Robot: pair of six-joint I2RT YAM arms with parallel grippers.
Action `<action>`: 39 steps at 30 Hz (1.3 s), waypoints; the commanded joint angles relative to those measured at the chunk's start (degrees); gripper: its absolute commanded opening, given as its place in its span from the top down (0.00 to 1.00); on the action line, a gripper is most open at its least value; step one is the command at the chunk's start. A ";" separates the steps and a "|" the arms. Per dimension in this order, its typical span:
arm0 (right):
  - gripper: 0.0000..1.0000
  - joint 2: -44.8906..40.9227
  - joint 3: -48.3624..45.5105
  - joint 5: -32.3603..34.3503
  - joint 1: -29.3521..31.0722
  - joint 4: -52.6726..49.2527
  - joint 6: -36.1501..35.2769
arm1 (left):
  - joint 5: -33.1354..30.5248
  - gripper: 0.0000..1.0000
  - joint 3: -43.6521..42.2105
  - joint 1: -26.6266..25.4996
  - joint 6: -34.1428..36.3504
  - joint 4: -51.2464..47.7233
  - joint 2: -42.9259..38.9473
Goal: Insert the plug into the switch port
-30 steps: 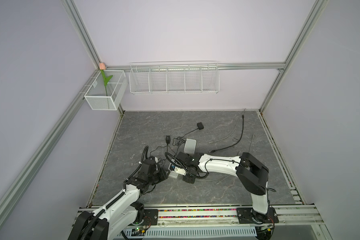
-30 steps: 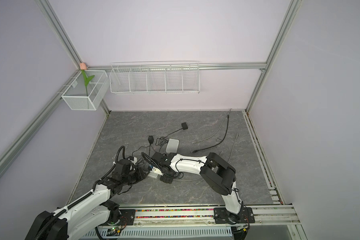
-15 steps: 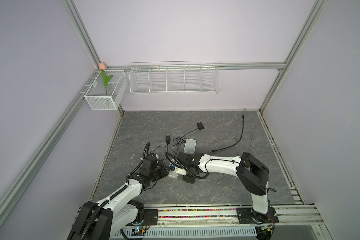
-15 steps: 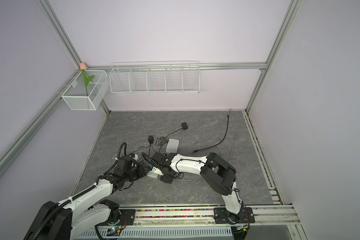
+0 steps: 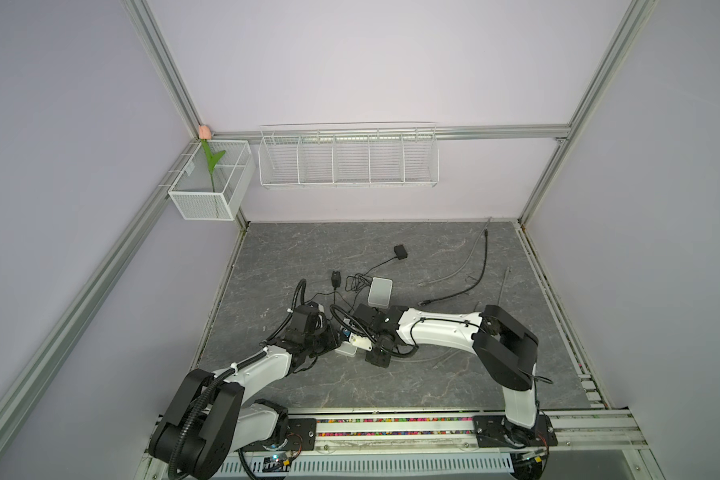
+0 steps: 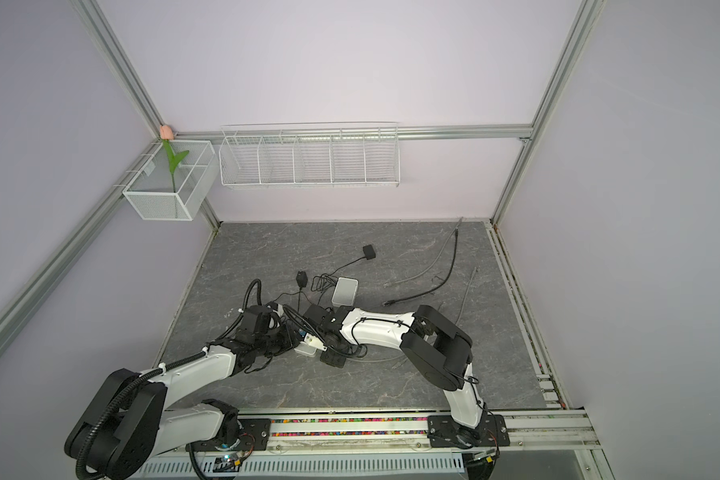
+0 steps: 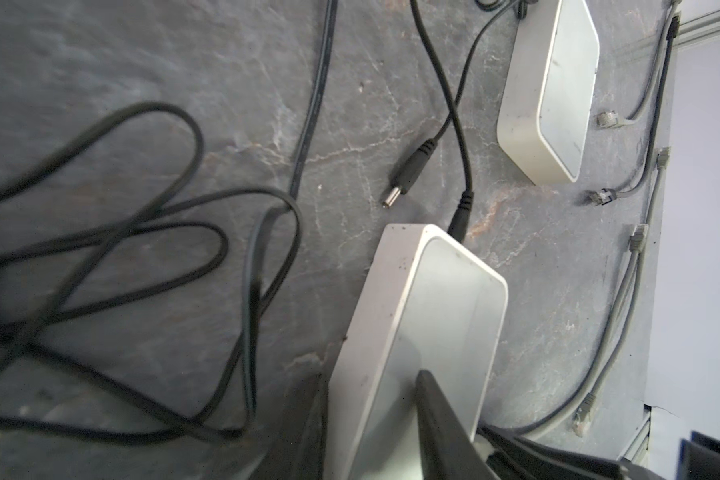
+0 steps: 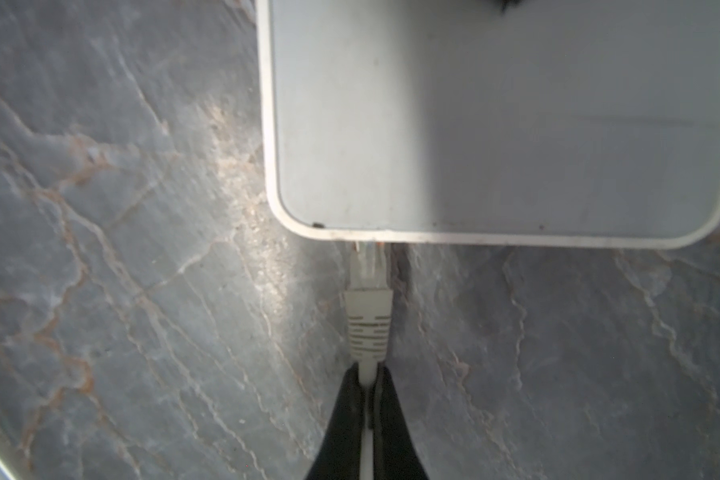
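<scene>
A white switch (image 7: 425, 299) lies on the grey table, small in both top views (image 5: 346, 350) (image 6: 306, 351). My left gripper (image 7: 371, 376) is shut on its near end, one finger (image 7: 437, 419) on its top face and the other against its underside. A black power lead (image 7: 460, 216) enters its far end. The grey plug (image 8: 368, 307) sits with its clear tip at the port edge of the switch (image 8: 495, 124), partly under the rim. My right gripper (image 8: 368, 386) is shut on the grey cable just behind the plug's boot.
A second white switch (image 5: 380, 291) (image 7: 558, 91) lies further back. A loose black barrel plug (image 7: 408, 170) and tangled black leads (image 7: 142, 249) lie beside the held switch. Several grey network cables with plugs (image 7: 607, 119) run along the table edge. Black power adapters (image 5: 400, 252) (image 5: 336, 277) sit behind.
My left arm has pushed a little further in toward the switch, and its jaws have narrowed slightly. The right arm and the plug have not visibly moved.
</scene>
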 commanded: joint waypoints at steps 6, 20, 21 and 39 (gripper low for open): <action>0.93 -0.31 2.35 -3.98 0.45 2.81 3.65 | -2.27 0.69 -1.70 -4.29 -0.89 -2.90 -2.83; 0.93 -1.48 -0.18 -8.02 0.85 12.59 6.26 | -3.39 0.71 -5.99 -7.61 -4.62 -0.78 -5.39; 0.93 -1.26 -0.19 -8.34 0.93 13.16 6.40 | -3.24 0.71 -6.11 -7.73 -4.71 -0.80 -5.83; 0.93 2.80 4.25 -10.50 1.58 15.26 6.42 | -5.37 0.71 -7.97 -11.88 -6.97 -1.21 -9.10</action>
